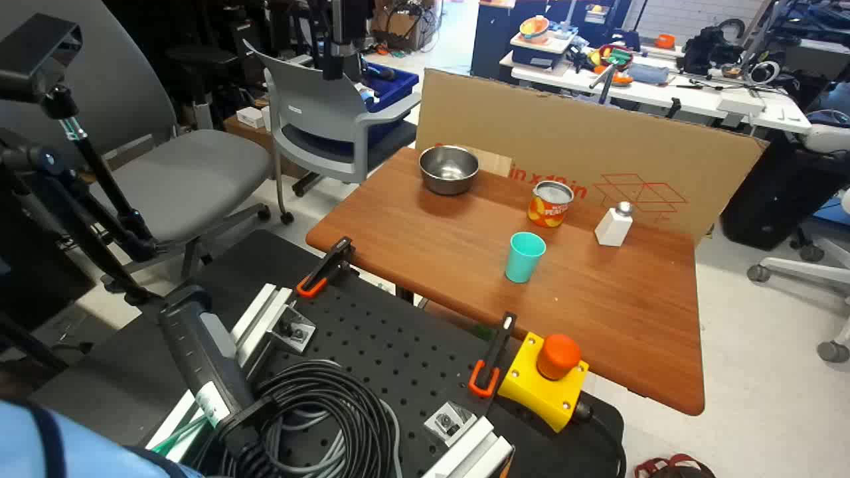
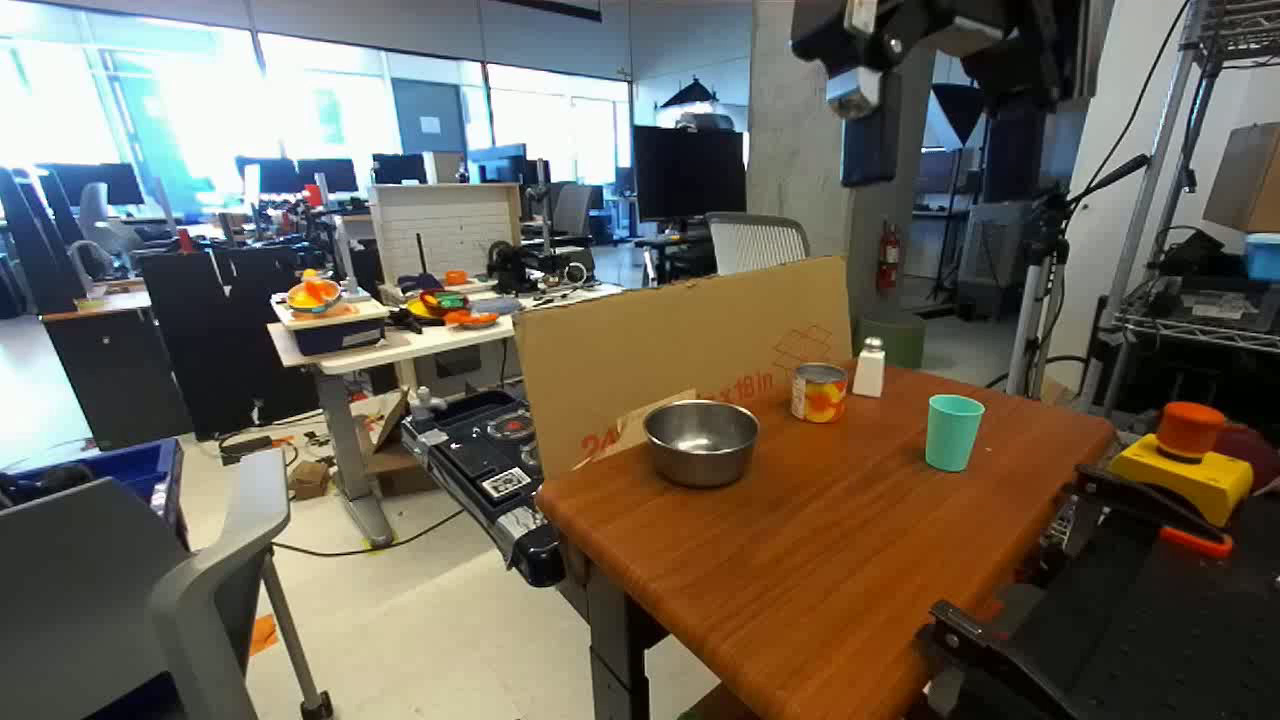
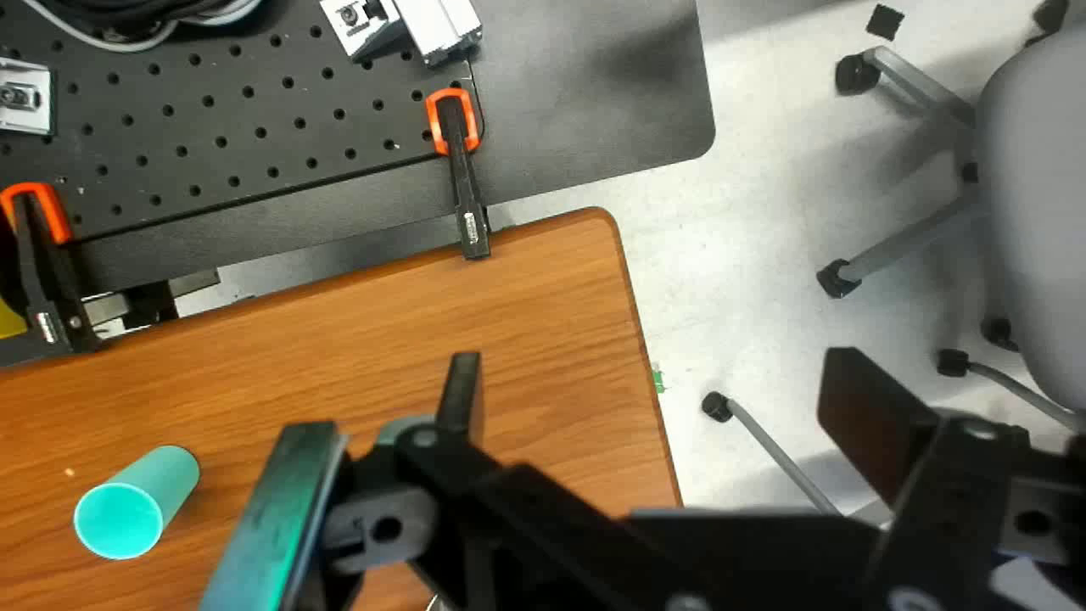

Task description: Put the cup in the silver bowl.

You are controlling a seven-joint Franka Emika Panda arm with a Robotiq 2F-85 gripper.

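In both exterior views, the tapered turquoise plastic cup (image 1: 522,264) stands upright on the brown wood-grain surface (image 1: 597,305), well below my jaws, apart from the round silver metal bowl (image 1: 449,181). In the wrist view, my jaws gape wide, the cup left of them.

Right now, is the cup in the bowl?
No, an exterior view shows the cup standing upright on the table, apart from the bowl.
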